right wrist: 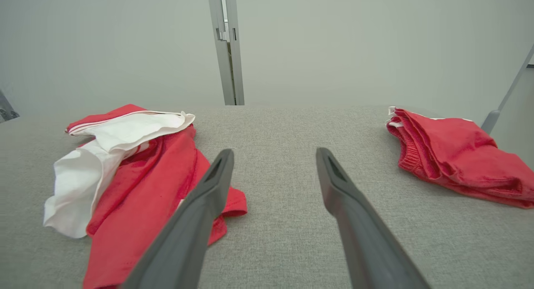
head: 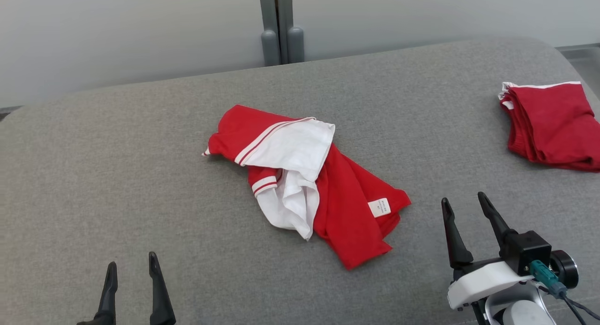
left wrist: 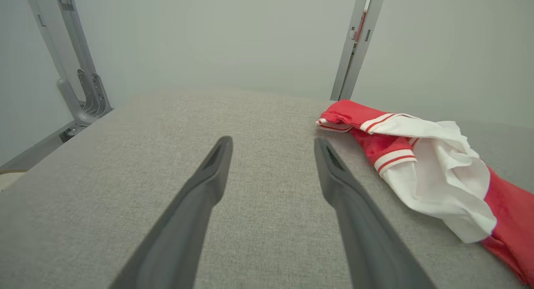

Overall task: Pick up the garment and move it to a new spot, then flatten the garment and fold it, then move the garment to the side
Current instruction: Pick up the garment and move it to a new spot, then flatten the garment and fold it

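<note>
A crumpled red and white garment (head: pixel 304 179) lies in a heap in the middle of the grey padded table (head: pixel 117 175), with a white label showing near its right edge. The left wrist view has the garment (left wrist: pixel 434 172) at its right, and in the right wrist view the garment (right wrist: pixel 125 172) lies at the left. My left gripper (head: pixel 132 264) is open near the front left, well apart from the cloth, nothing between its fingers. My right gripper (head: pixel 462 202) is open at the front right, just right of the garment's lower corner, and empty.
A second red garment (head: pixel 553 123), folded, lies at the table's far right edge; the right wrist view has it (right wrist: pixel 454 155) at its right. A grey post (head: pixel 280 25) stands behind the table against a pale wall.
</note>
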